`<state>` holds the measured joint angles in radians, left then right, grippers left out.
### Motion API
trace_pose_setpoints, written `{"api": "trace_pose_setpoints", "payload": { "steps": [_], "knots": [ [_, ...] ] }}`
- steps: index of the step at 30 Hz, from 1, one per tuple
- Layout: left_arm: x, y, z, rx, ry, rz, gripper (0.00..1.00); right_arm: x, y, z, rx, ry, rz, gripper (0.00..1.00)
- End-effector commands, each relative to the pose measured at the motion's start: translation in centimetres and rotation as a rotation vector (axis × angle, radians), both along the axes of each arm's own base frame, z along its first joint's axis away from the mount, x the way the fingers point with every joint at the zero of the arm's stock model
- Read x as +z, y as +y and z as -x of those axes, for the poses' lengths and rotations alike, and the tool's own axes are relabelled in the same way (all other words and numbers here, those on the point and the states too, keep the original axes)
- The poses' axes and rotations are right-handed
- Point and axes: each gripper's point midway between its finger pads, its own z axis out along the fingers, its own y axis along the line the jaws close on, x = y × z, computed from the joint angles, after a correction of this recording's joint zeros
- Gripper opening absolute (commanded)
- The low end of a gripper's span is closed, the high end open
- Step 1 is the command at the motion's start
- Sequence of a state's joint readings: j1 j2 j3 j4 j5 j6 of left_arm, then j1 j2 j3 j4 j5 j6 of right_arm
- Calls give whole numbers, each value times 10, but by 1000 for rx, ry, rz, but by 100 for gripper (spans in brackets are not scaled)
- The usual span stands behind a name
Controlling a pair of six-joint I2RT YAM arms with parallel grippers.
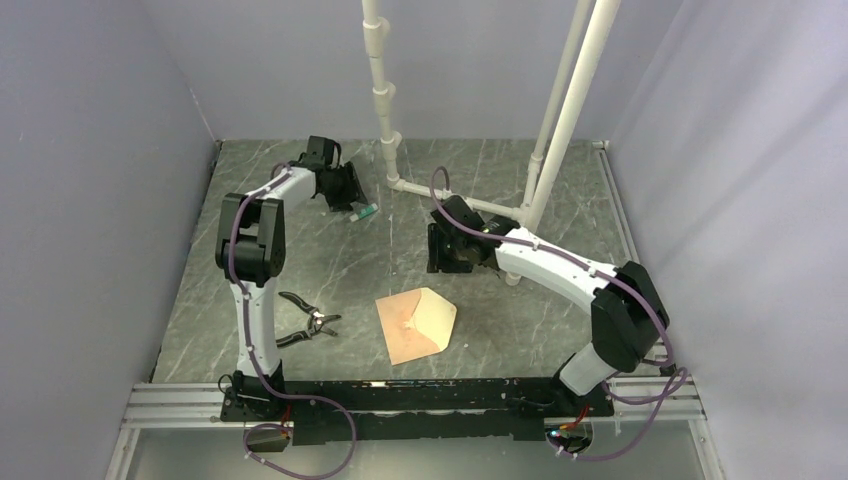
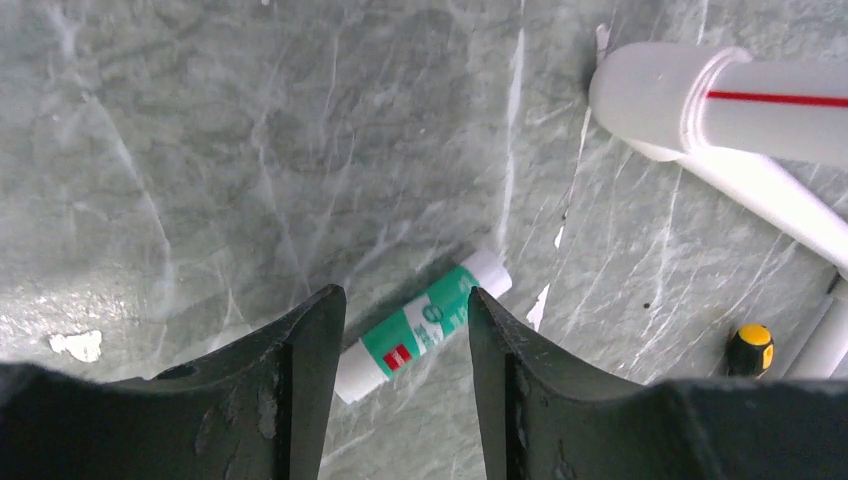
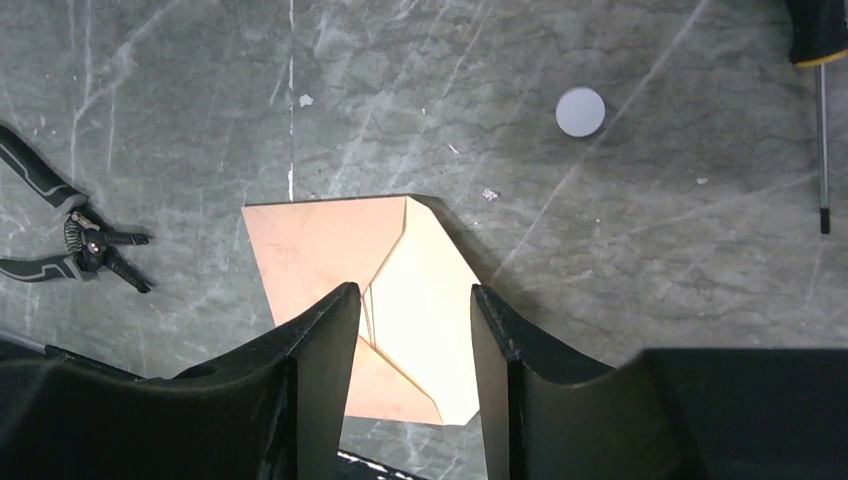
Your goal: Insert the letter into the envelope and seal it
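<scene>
Meanwhile, the envelope (image 1: 405, 328) lies flat on the table (image 1: 520, 330), its pale pointed flap spread open. No separate letter shows, so whether it is already inside cannot be told. Directly above the envelope hangs the right gripper (image 3: 412, 292), jaws apart and empty. Farther back from the envelope, the left gripper (image 2: 405, 297) hovers with jaws apart over a glue stick (image 2: 425, 325), holding nothing. The thin, light paper will likely slide and crease, so the free flap edge looks the best hold. The smooth stick may roll and is best gripped across its middle.
</scene>
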<state>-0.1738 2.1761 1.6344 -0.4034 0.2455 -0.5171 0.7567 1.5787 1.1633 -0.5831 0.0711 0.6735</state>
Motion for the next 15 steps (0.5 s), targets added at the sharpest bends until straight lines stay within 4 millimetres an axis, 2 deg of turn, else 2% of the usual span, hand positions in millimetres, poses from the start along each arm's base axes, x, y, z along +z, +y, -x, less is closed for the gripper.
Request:
{"api": "trace_pose_setpoints", "payload": {
  "steps": [1, 8, 15],
  "knots": [
    [-4, -9, 15, -25, 57, 35, 55, 8, -13, 6, -32, -8, 16, 48],
    [-2, -17, 33, -7, 99, 103, 52, -7, -27, 19, -55, 47, 68, 47],
    [4, -28, 41, -42, 101, 178, 53, -30, -56, 32, -127, 97, 185, 47]
  ]
}}
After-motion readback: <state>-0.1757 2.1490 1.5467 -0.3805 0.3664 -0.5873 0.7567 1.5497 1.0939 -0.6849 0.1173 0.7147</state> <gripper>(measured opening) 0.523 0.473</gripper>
